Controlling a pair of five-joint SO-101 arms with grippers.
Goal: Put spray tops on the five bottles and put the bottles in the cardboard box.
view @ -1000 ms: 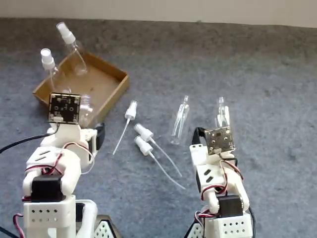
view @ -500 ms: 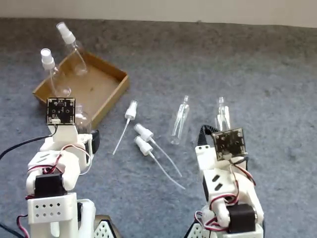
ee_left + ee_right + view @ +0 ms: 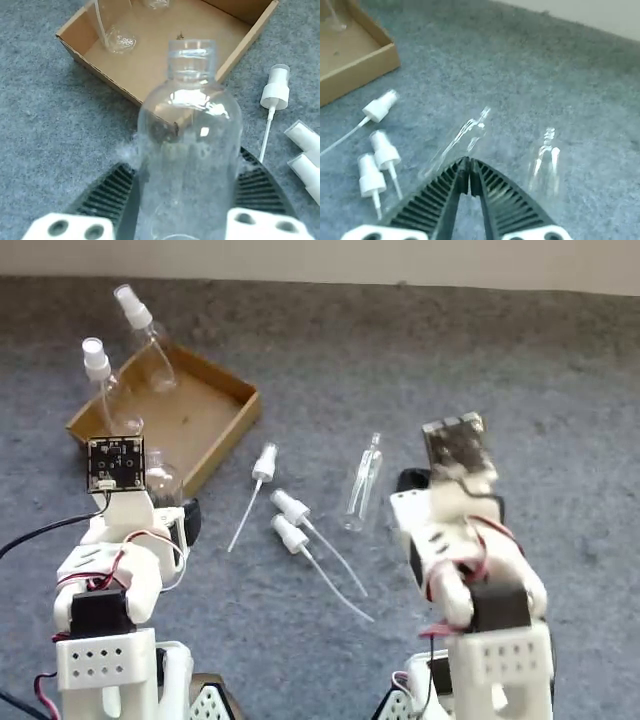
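My left gripper (image 3: 182,176) is shut on a clear bottle (image 3: 187,135) that has no top and stands upright just in front of the cardboard box (image 3: 145,67). In the high view this bottle (image 3: 160,480) is at the box's (image 3: 205,405) near edge. Two bottles with spray tops (image 3: 105,390) (image 3: 150,340) lean at the box's far side. My right gripper (image 3: 468,175) is shut on nothing and hangs over the carpet, between two bare bottles (image 3: 460,137) (image 3: 545,160) lying there. Three loose spray tops (image 3: 264,462) (image 3: 290,505) (image 3: 290,533) lie between the arms.
Grey carpet covers the whole table. The right arm (image 3: 455,510) stands raised over the spot where one lying bottle rests, and the other lying bottle (image 3: 365,480) is just left of it. Long dip tubes (image 3: 335,575) trail from the loose tops toward the arms.
The right arm has risen and swung forward, and it now covers the right-hand lying bottle in the high view. The left arm drew back slightly with its bottle.
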